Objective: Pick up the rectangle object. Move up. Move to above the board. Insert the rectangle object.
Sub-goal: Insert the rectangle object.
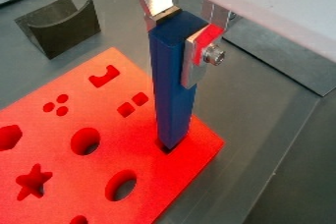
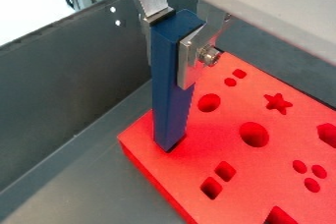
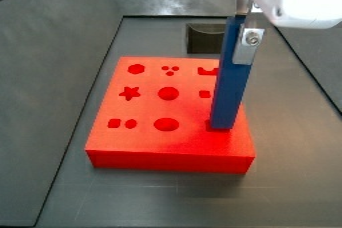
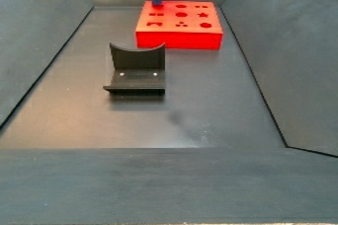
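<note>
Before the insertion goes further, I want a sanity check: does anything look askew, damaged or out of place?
Nothing stands out. The gripper holds the tall blue rectangular bar upright, its lower end at the flat red-orange board near one edge. The dark grey U-shaped block sits apart on the floor.

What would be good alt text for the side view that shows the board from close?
The gripper holds the blue rectangle object upright, its lower end at the red-orange board near one edge. A dark grey block stands behind.

We saw the gripper (image 3: 241,27) cut off above — the rectangle object (image 3: 233,72) hid its slot in the board (image 3: 147,144).
</note>
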